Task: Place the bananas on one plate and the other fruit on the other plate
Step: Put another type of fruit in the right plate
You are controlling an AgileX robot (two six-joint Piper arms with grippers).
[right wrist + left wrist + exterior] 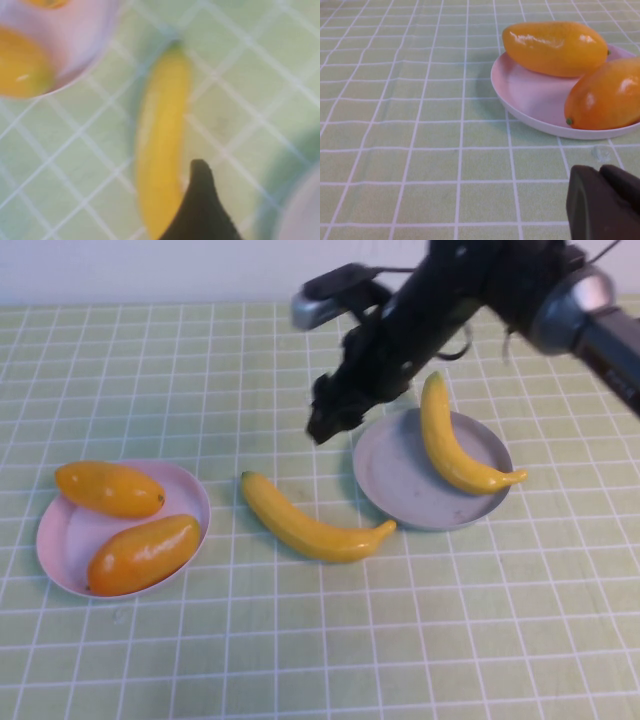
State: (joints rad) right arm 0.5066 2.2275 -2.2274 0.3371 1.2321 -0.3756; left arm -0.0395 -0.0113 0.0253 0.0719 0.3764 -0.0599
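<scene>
One banana lies on the grey-blue plate, with its ends over the rim. The second banana lies on the table between the two plates. Two orange-yellow fruits lie on the pale pink plate. My right gripper hangs open and empty above the table, left of the grey-blue plate and beyond the loose banana. The right wrist view shows one finger beside that banana. My left gripper is shut and empty, low over the table near the pink plate.
A green checked cloth covers the table. My right arm reaches in from the far right, above the far side of the grey-blue plate. The left arm is out of the high view.
</scene>
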